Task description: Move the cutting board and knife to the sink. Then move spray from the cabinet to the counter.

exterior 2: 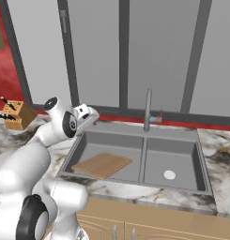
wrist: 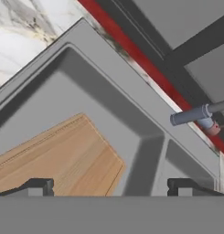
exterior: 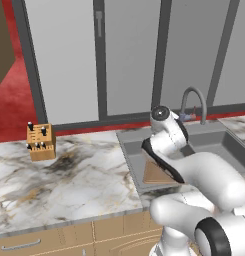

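Inspection: the cutting board [exterior 2: 103, 164] lies propped in the left basin of the sink [exterior 2: 201, 154], near edge raised against the wall. My pincer [wrist: 111, 188] hangs directly above it, released, grasping nothing. I cannot locate the knife (only a knife block [exterior: 41, 141] stands far left on the counter [exterior: 69, 185]), so my next reach likely lies leftward.

The cutting board [exterior 2: 102, 164] is lying tilted in the left basin of the sink [exterior 2: 201, 161], taking up most of that floor and leaning toward the near left wall. The right basin is lying open from above. The faucet [exterior 2: 147, 111] is rising at the back rim over the divider, blocking the rear middle. The counter [exterior: 69, 180] left of the sink is standing bare up to the knife block [exterior: 40, 141] near the wall.
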